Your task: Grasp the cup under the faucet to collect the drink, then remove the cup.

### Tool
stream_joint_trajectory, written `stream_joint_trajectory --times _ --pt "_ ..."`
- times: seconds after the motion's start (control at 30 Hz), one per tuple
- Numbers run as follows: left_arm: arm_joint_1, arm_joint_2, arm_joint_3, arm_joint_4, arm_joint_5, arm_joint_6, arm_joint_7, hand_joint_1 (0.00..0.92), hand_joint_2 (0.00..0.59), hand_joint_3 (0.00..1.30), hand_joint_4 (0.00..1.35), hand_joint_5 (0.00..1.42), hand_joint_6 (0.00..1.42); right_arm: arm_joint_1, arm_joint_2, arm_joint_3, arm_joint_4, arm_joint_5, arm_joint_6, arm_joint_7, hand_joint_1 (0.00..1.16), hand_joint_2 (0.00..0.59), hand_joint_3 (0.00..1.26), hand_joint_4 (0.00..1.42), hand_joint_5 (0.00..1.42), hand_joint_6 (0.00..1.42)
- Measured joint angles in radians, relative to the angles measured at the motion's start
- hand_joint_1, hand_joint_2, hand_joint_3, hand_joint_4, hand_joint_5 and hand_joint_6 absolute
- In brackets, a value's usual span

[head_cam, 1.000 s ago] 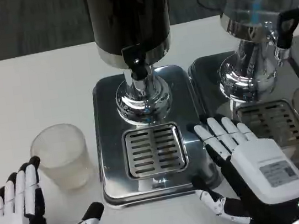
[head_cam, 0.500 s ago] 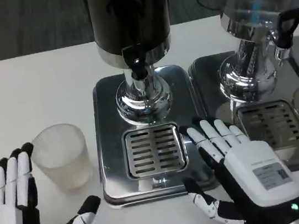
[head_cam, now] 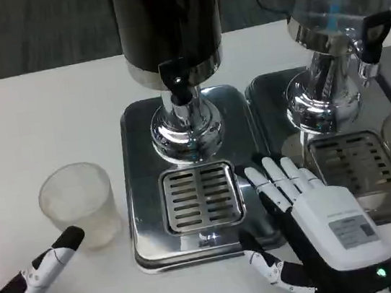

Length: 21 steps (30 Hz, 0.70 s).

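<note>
One camera sits high on the robot — head or chest — looking steeply down and forward across the white table [head_cam: 43, 102]. It is close: the near edge lies under both hands, and the dispenser [head_cam: 168, 26] tops are cut off — beyond the far edge, dark floor.

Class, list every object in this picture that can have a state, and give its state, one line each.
Frosted translucent plastic cup: upright, empty, on the table beside the tray.
Black faucet lever of the dark dispenser: no drink flowing.
Slotted steel drip grate: bare.
Left robot hand: open, holding nothing.
Right robot hand: open, over the tray edge.
</note>
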Motion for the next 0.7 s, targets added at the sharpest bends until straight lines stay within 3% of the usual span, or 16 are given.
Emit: stream_joint_trajectory --times 0.3,0.7 --pt "-0.117 0.010 -0.015 0.289 -0.133 -0.177 -0.030 0.000 0.000 0.00 0.00 0.00 0.00 0.004 0.003 -0.001 0.000 0.002 0.012 -0.001 0.45 0.433 0.09 0.00 0.00 0.08" --pt "-0.220 0.010 -0.047 0.457 -0.126 -0.214 0.002 0.055 0.000 0.00 0.00 0.04 0.05 0.005 0.005 0.000 0.000 0.002 0.019 -0.002 0.46 0.442 0.10 0.00 0.00 0.09"
